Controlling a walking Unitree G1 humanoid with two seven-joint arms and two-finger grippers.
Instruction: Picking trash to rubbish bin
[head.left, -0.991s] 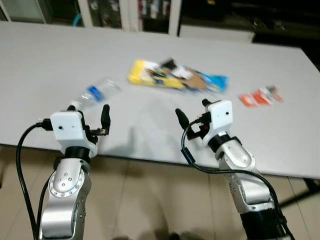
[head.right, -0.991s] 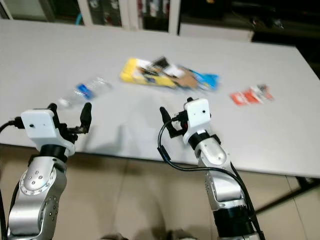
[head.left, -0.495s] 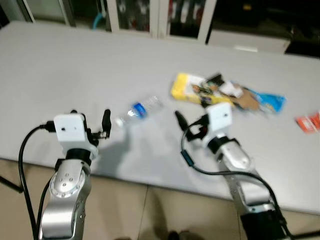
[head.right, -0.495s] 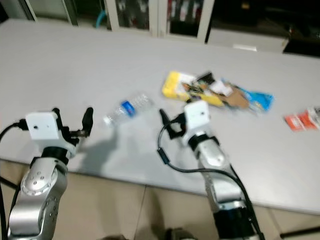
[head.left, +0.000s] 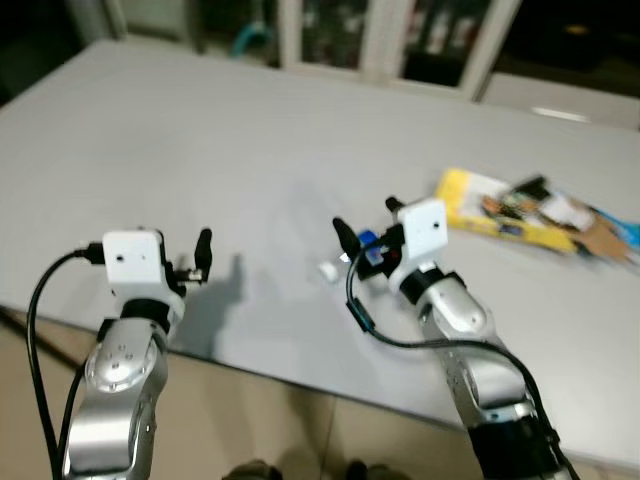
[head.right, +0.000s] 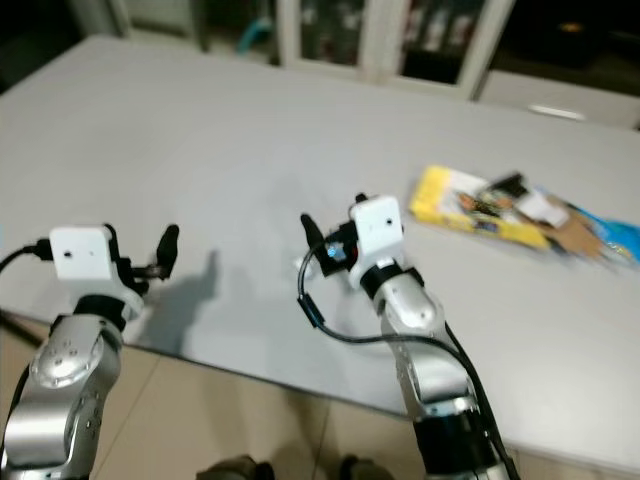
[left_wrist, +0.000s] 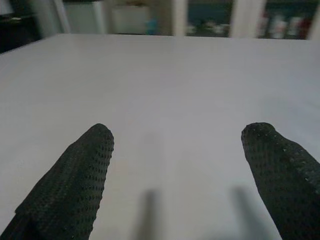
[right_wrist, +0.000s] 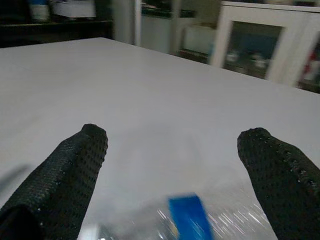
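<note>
A clear crushed plastic bottle (head.left: 368, 248) with a blue label and a white cap lies on the grey table (head.left: 200, 140). My right gripper (head.left: 365, 222) hovers open just over it. In the right wrist view the bottle (right_wrist: 187, 217) lies low between the two black fingers (right_wrist: 75, 170), untouched. My left gripper (head.left: 175, 245) is open near the table's front edge; bare tabletop lies between its fingers (left_wrist: 75, 180). A yellow packet (head.left: 490, 205) with mixed wrappers lies further right.
A blue wrapper (head.left: 620, 238) trails off the yellow packet at the right border. White cabinets with glass doors (head.left: 400, 35) stand behind the table. Tiled floor (head.left: 260, 430) shows below the front edge.
The whole view has swung left, so the camera moved. The bottle, formerly ahead of my left gripper, now lies under my right gripper. Both grippers stay open.
</note>
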